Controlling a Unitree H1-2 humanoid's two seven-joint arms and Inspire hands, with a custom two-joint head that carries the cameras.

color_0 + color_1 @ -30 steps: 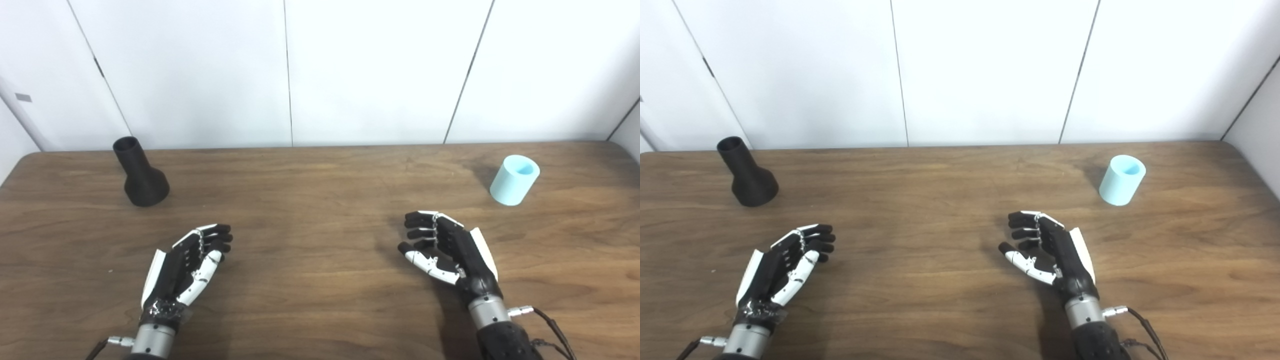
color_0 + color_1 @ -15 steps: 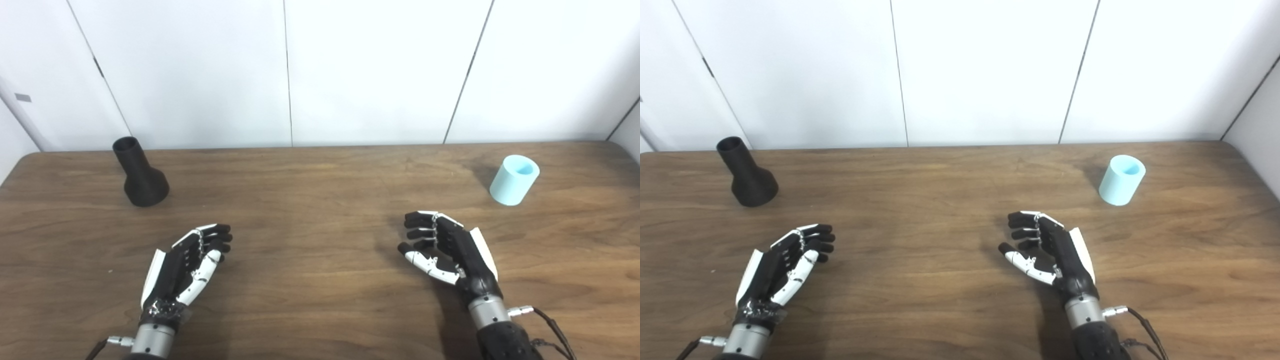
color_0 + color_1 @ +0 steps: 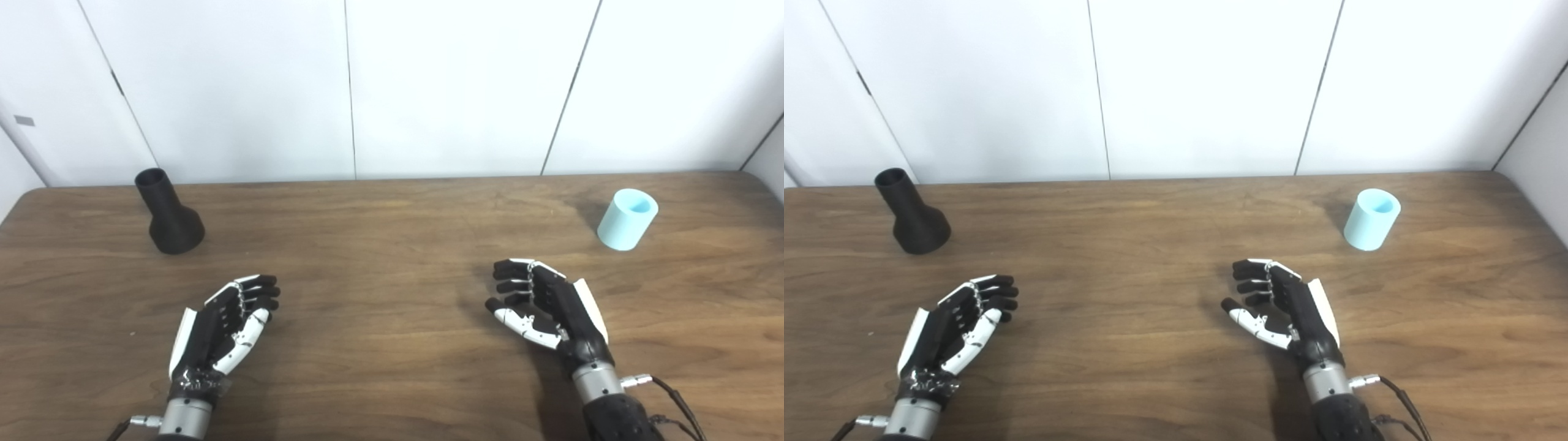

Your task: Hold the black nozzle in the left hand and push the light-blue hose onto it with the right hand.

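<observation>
Black nozzle (image 3: 166, 212): stands upright on its wide base at the far left of the wooden counter (image 3: 392, 257), narrow open end up.
Light-blue hose (image 3: 627, 211): a short tube piece standing on end at the far right of the counter, open end up.
Left hand (image 3: 220, 324): empty, fingers spread and gently curled, near the front edge, well apart from the nozzle.
Right hand (image 3: 545, 306): empty, fingers apart and curled inward, well apart from the hose.
Backdrop: white wall panels (image 3: 453, 86).
</observation>
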